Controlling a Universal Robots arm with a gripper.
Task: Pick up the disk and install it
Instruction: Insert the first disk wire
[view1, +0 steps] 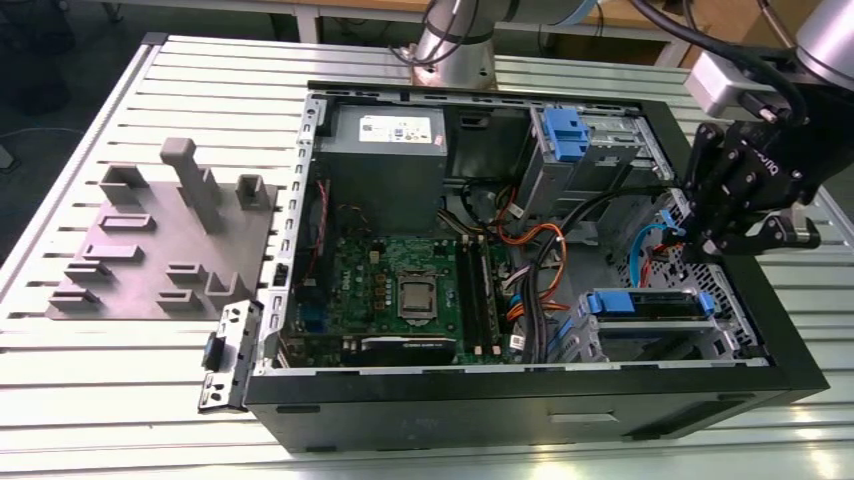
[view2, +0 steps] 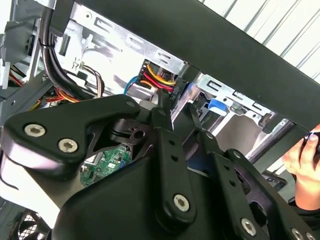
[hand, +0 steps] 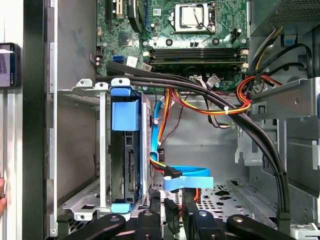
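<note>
Disk (view1: 649, 300) (hand: 125, 155): sits on edge in the metal drive cage (hand: 75, 150) at the corner of the computer case (view1: 534, 385), on the exterior view's right. Blue bracket (hand: 125, 114) frames it; one blue tab faces out of the cage.

Gripper (view1: 705, 248) (hand: 171, 202): hangs above the case floor just beside the cage, not touching the disk. It is part open.

Handling (judgement):
- Rigid metal body, fairly heavy for its size; will not flex.
- Smooth flanks, likely slippery; plastic bracket gives better purchase.
- Shock-sensitive, with the connector edge exposed, so avoid knocks and keep pressure off that edge.
- Best hold: across the bracket's long sides, square to the cage rails.
- Cable bundle (hand: 200, 107) and blue ribbon cable (hand: 187, 179) lie close by; snag risk.
</note>
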